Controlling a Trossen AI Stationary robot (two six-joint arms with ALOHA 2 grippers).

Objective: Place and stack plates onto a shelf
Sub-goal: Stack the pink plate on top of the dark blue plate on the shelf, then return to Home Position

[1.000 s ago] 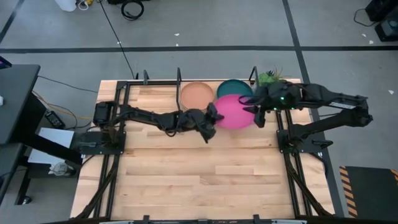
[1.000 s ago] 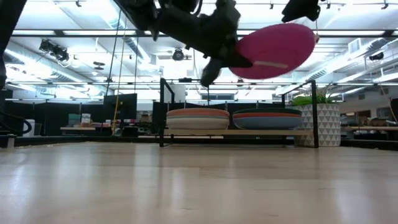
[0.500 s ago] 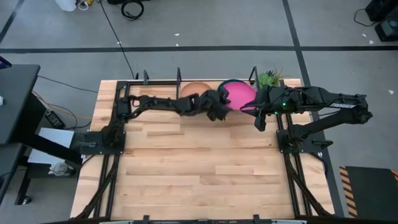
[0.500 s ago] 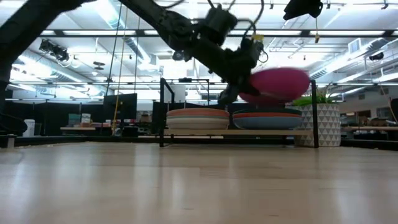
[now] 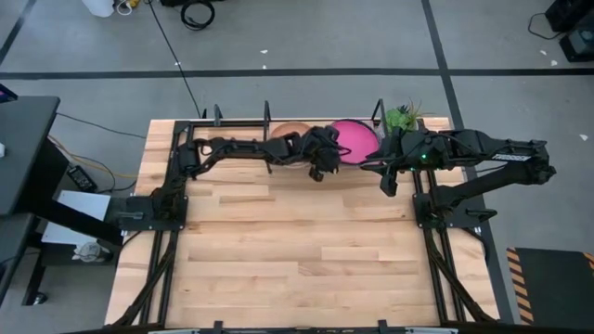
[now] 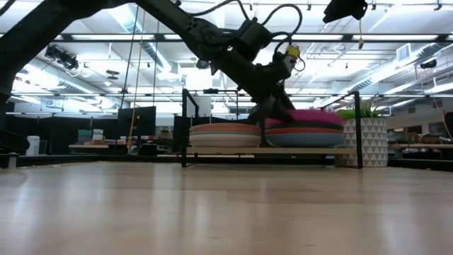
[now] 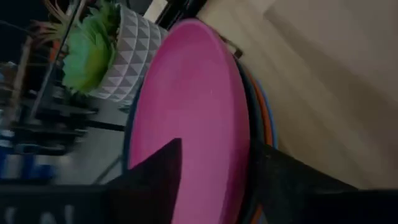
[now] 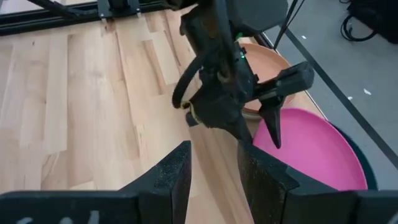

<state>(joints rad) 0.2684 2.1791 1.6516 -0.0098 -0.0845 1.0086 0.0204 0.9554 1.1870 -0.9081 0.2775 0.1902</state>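
Note:
A pink plate lies on top of the right stack of plates in the black rod shelf at the table's far edge. The stack shows teal and orange rims under it. My left gripper reaches in from the left and is open at the pink plate's rim. It also shows in the low view. A second stack topped by a peach plate fills the left bay. My right gripper hangs open and empty just right of the shelf, near the front of the pink plate. My left gripper is at the pink plate's rim on the side toward the table's left. One finger lies on the plate's top face and the other outside, below the rim. The fingers slant down from the left. The plate lies nearly level on the right stack.
A potted green plant in a white patterned pot stands just right of the shelf's right end. Upright shelf posts flank the bays. Bare wooden tabletop stretches from the shelf to the near edge.
My left gripper has gone toward the table's far edge and down with the pink plate. The plate was tilted high above the shelf and now lies nearly level on the right stack, covering the teal plate. My right gripper has drawn slightly toward the table's near edge.

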